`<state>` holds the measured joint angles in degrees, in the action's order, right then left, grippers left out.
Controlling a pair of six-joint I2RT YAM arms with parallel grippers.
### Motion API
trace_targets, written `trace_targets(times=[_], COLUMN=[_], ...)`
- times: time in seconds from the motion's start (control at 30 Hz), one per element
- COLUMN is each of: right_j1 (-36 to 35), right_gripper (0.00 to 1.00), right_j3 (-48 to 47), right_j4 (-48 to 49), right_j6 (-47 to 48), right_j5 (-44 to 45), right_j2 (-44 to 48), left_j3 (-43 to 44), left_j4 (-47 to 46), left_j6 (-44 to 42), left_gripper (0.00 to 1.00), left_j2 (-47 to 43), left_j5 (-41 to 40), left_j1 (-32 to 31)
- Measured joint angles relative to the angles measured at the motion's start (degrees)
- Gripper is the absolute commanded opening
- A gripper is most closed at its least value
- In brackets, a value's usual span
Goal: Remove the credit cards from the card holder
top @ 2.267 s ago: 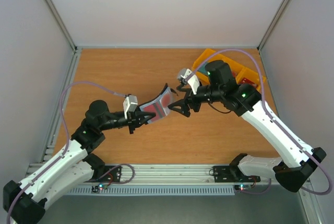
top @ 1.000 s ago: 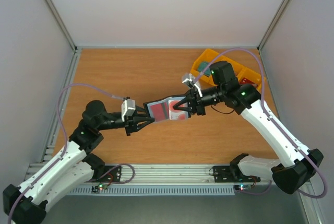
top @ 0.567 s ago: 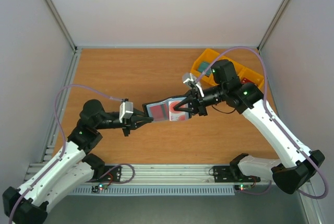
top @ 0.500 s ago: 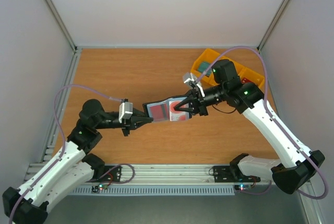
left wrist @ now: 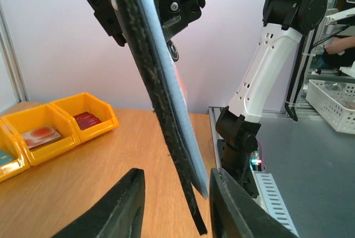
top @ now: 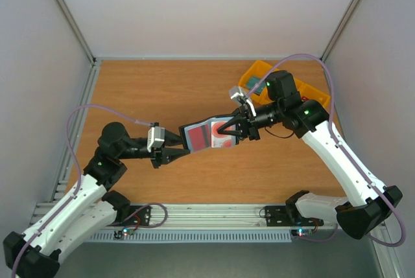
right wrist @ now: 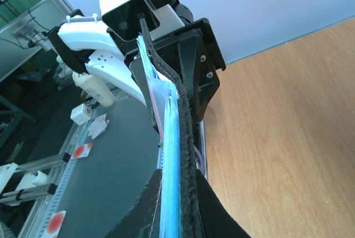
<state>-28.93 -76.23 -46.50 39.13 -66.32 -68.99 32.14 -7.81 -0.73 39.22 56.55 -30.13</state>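
Our right gripper [right wrist: 177,199] clamps the holder [left wrist: 161,99]; the left gripper [left wrist: 175,188], fingers [left wrist: 119,204] apart, straddles its edge. We should pinch only the card [top: 197,138], then pull straight.

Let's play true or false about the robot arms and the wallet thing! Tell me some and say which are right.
1. The right tool is pinching the card holder. True.
2. The card holder lies flat on the table. False: it is held up in the air above it.
3. The left tool is squeezed shut. False: its fingers stand apart, one on each side of the holder's edge.
4. The yellow tray has things in it. True.
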Motion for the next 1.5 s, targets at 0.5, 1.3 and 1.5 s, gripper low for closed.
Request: trace_targets(times=[0.5,1.3,1.5], right_j1=[-0.92,-6.86,-8.04], right_gripper=[0.01,0.03,0.13], right_j3=[0.44,6.29,6.40], right_j4=[2.10,18.40,20.74], right_j6=[-1.64,-10.69,-11.26], right_j5=[-0.50,7.80,7.06], right_j2=[-0.13,-2.29,-3.19], left_j3=[0.11,0.11,0.11], left_j4=[-0.87,-5.42,-4.48], left_j6=[1.57,2.34,3.74], left_gripper=[0.08,0.19,0.01], left_j2=[0.59,1.60,0.90], left_j5=[-2.58,-11.04,-14.40], left_j1=[-1.51,-5.73,-6.01])
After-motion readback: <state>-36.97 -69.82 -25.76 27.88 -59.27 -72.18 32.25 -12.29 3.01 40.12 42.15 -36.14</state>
